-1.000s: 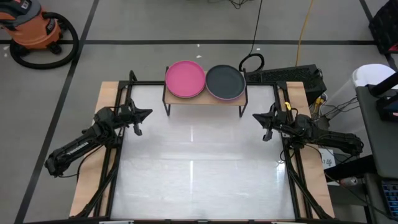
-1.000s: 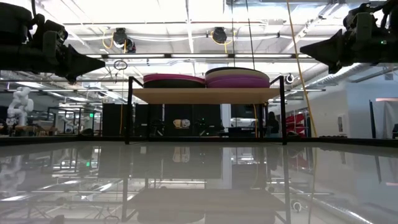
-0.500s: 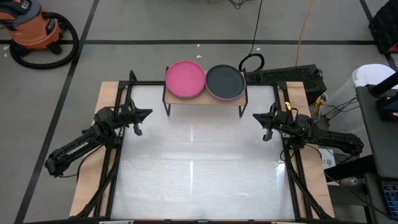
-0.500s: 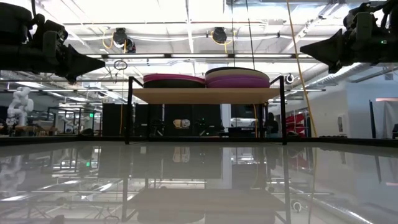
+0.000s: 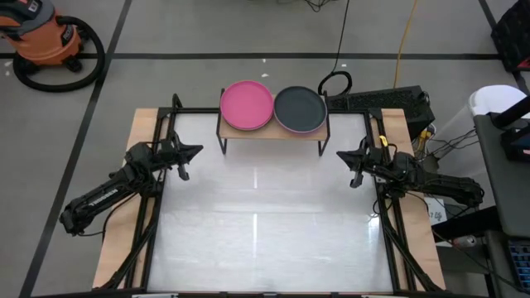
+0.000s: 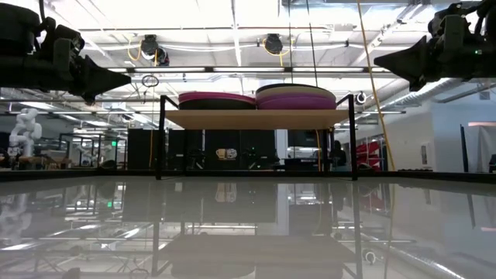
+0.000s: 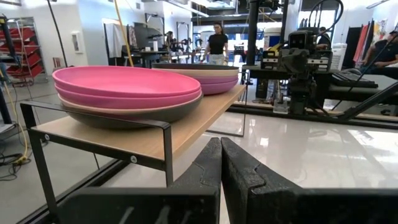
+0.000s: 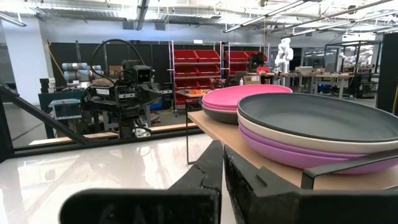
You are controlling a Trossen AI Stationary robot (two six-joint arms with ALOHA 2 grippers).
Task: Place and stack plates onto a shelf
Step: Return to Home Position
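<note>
Plates [image 5: 247, 105] are stacked in two piles on the shelf [image 6: 256, 118]. The left hand [image 5: 195, 150] and right hand [image 5: 341, 155] are held pressed together, empty, over opposite table [image 5: 265, 223] edges.

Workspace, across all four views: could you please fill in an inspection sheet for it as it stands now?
Surface: white glossy table, bare apart from the shelf.
Job's things: shelf at the far edge, carrying two stacks side by side, a pink-topped stack and a grey-topped stack.
Clutter: nothing seen.
Grippers: left gripper and right gripper at the table's sides, both shut and empty, pointing inward.
Cables: yellow cable and a looped black cable on the floor behind the shelf.
Surroundings: orange vacuum on the floor; a person stands far off.
</note>
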